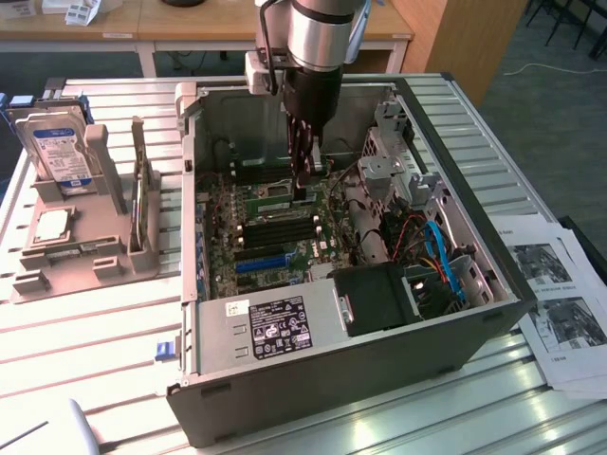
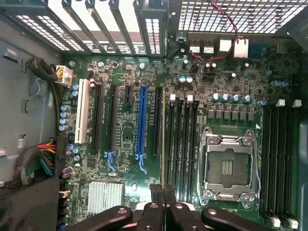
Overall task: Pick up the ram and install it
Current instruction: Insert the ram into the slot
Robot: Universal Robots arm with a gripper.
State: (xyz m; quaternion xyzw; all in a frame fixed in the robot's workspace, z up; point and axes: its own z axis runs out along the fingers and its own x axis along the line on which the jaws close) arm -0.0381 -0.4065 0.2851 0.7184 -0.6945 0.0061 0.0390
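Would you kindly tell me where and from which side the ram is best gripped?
Grip the ram by its top long edge, from above, jaws on its two flat faces. It is a thin stick, edge-on over the motherboard, so the lower edge is free for a slot; the gripper seems to hold it so.

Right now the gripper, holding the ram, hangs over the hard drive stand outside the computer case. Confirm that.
Not right. The exterior view shows the gripper, holding the ram, down inside the open computer case, over the motherboard, not over the hard drive stand.
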